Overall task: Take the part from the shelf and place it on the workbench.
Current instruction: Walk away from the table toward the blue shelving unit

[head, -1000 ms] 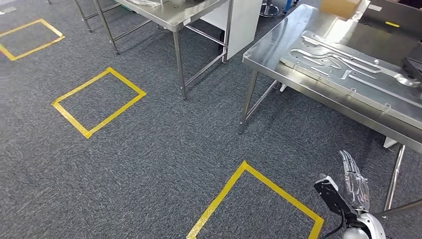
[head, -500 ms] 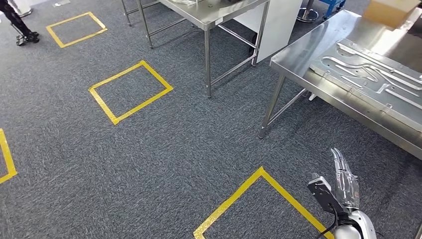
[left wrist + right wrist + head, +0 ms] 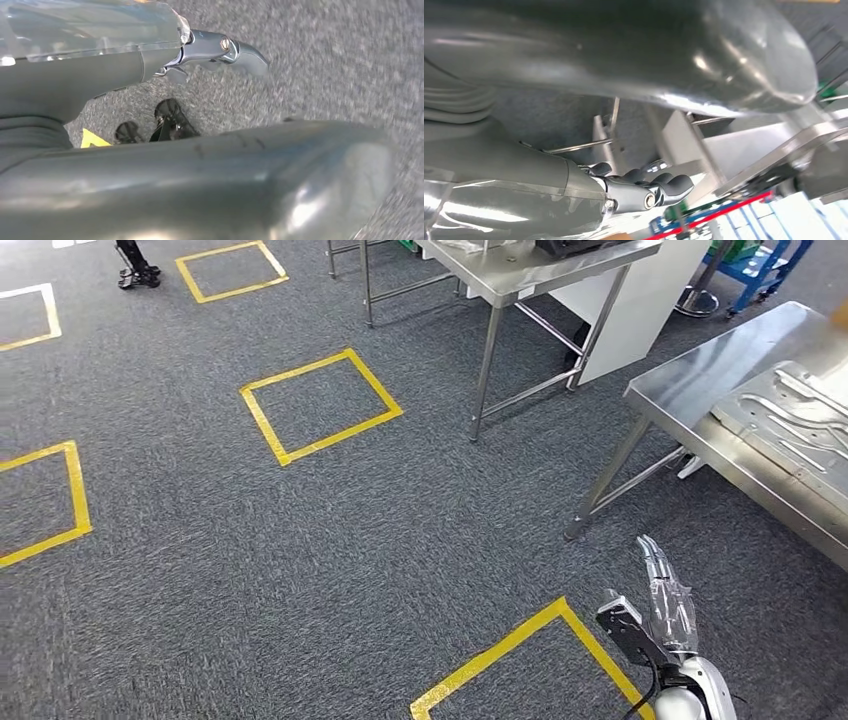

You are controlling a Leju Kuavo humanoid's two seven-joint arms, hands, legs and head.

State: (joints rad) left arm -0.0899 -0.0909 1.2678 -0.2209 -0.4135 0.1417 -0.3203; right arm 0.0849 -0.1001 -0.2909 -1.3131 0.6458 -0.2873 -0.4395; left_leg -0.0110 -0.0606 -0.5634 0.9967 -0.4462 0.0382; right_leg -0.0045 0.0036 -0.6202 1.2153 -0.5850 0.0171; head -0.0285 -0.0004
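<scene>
A steel workbench (image 3: pixel 690 390) stands at the right edge of the head view, with a large machined metal plate (image 3: pixel 800 420) lying on it. My right hand (image 3: pixel 662 612) hangs low at the bottom right, in front of the bench's leg, its fingers straight and apart with nothing in them. In the right wrist view the right hand (image 3: pixel 644 192) is seen against table legs and holds nothing. My left hand (image 3: pixel 210 50) hangs over grey carpet in the left wrist view, also holding nothing.
Grey carpet carries several yellow tape squares, one (image 3: pixel 320 405) mid-floor and one (image 3: pixel 520 650) just left of my right hand. A second steel table (image 3: pixel 540 265) with a white panel (image 3: pixel 640 300) stands at the back. A blue cart (image 3: pixel 760 265) is behind it.
The camera has turned left: the workbench and plate have slid toward the right edge and more yellow squares have come in at the left. My right hand still hangs with nothing in it.
</scene>
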